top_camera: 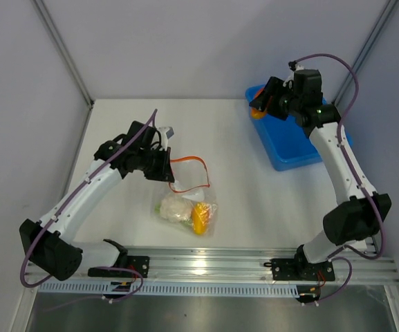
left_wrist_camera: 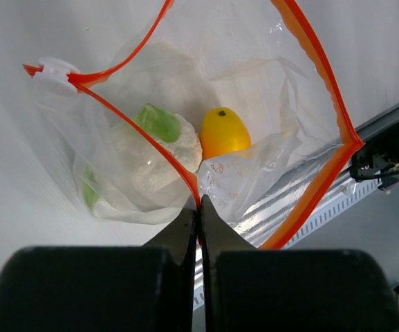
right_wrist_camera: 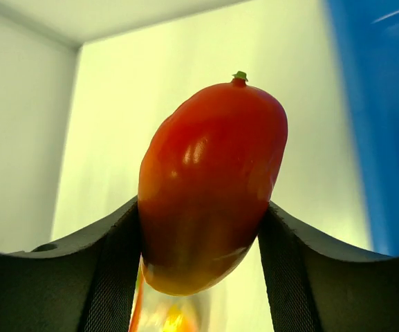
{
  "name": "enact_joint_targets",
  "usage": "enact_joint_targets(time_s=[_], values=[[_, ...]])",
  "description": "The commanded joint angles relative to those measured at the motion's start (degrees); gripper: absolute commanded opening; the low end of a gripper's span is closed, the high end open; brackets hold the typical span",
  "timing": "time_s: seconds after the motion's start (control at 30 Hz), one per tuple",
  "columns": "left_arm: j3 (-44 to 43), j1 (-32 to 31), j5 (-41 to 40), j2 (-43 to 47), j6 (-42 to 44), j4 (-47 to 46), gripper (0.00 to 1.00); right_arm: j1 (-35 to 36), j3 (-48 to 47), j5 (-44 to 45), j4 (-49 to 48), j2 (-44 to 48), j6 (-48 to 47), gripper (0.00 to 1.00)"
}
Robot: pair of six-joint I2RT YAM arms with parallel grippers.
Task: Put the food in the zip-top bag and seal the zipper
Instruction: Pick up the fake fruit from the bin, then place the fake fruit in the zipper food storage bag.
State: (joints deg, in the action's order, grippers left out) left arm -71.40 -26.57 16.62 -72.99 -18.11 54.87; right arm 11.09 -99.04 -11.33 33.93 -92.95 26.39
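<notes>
The clear zip-top bag (top_camera: 189,207) lies on the table with its mouth held open. Inside it are a white-and-green cauliflower piece (left_wrist_camera: 151,159) and a yellow-orange piece (left_wrist_camera: 223,131), both also seen from above (top_camera: 173,207) (top_camera: 200,216). My left gripper (left_wrist_camera: 199,207) (top_camera: 166,166) is shut on the orange-red zipper (left_wrist_camera: 144,135) at the near lip of the mouth. A white slider (left_wrist_camera: 54,72) sits at the zipper's left end. My right gripper (right_wrist_camera: 199,235) (top_camera: 261,109) is shut on a red-orange food piece (right_wrist_camera: 209,187), raised over the blue bin's far left corner.
A blue plastic bin (top_camera: 292,145) stands at the back right under the right arm. An aluminium rail (top_camera: 254,266) runs along the near edge, just past the bag. White walls close the table's left and back sides.
</notes>
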Motion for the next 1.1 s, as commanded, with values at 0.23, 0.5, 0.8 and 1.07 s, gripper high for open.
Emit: enact_joint_targets(time_s=[0.23, 0.5, 0.8, 1.07], values=[[-0.8, -3.2, 0.5, 7.2, -3.5, -1.0, 0.01, 7.5, 16.6, -24.7, -4.1, 16.0, -2.7, 0.0], [-2.1, -4.5, -1.0, 10.4, -5.2, -1.4, 0.01, 14.7, 21.6, -34.4, -2.4, 20.6, -6.7, 0.0], [-2.1, -5.0, 0.3, 11.6, -9.6, -3.8, 0.01, 17.8, 21.4, -47.6, 1.0, 16.3, -9.3, 0.0], [-2.4, -5.5, 0.5, 11.6, -9.2, -3.1, 0.01, 22.6, 18.7, -49.3, 3.9, 10.3, -10.3, 0.0]])
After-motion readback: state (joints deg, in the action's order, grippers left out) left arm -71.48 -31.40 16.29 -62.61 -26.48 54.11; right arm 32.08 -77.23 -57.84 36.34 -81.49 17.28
